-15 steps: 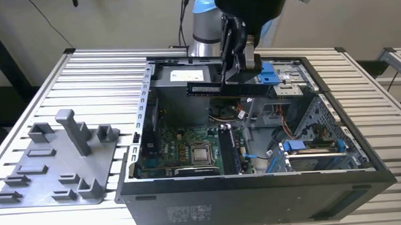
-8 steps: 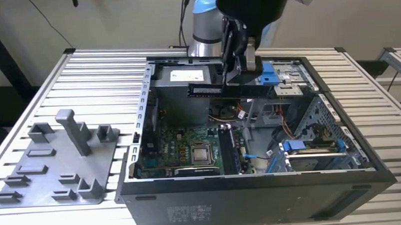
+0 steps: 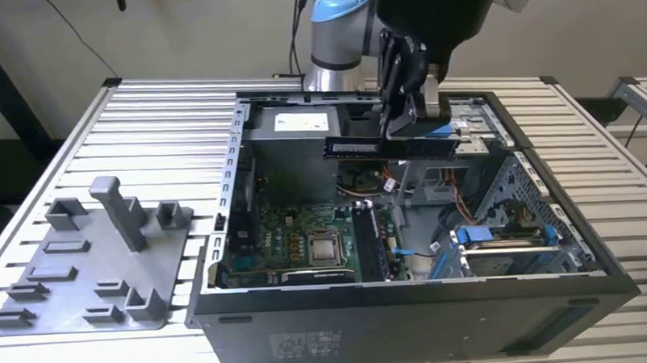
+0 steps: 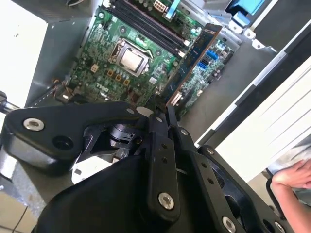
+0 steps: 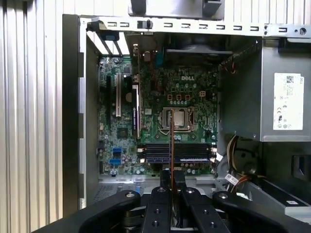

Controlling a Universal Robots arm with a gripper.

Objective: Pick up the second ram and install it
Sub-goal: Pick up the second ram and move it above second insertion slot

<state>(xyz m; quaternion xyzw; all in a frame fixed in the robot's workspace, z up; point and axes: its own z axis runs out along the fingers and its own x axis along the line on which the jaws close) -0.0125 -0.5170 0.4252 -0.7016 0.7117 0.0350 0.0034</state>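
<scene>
Slatted metal forms the worktop, on which an open computer case is laid with its motherboard exposed. A grey holder tray with upright posts is set beside the case, towards the exterior view's left. The pincer is seen above the case, clenched on the second ram, which is held clear of the board with its long edge roughly level. In the second wrist view the stick is shown reaching out from the closed fingertips over the green board, and a person's hand is seen at the picture's edge, well apart from the case. In the first wrist view the stick is seen edge-on as a thin line crossing the processor socket and the memory slots. It is not seated in any slot. A power supply with a pale label is mounted in the case beside the board.
</scene>
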